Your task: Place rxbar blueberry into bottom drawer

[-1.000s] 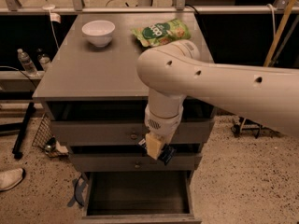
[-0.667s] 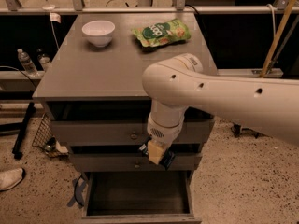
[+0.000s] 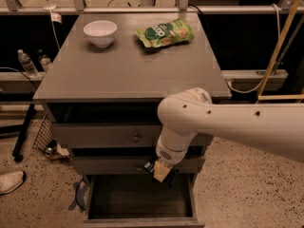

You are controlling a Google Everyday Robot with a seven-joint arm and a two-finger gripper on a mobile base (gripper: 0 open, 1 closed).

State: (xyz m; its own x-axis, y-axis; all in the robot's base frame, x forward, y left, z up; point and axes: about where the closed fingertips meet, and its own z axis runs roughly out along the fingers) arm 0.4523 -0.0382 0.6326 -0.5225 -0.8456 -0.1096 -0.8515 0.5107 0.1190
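My gripper [image 3: 161, 171] hangs from the white arm in front of the cabinet, just above the back of the open bottom drawer [image 3: 142, 220]. It is shut on the rxbar blueberry [image 3: 150, 165], a small dark bar showing at the sides of the tan fingertips [image 3: 162, 173]. The drawer is pulled out, a wide shallow grey box with a dark inside. The bar is held above the drawer and touches nothing in it.
A white bowl [image 3: 100, 33] and a green snack bag [image 3: 164, 33] lie on the grey cabinet top [image 3: 128, 75]. The two upper drawers are shut; two knobs show. A wire basket [image 3: 45, 137] and a shoe [image 3: 10, 181] are on the floor at left.
My arm has lowered and the gripper with the bar has moved down from the middle drawer's front towards the open bottom drawer.
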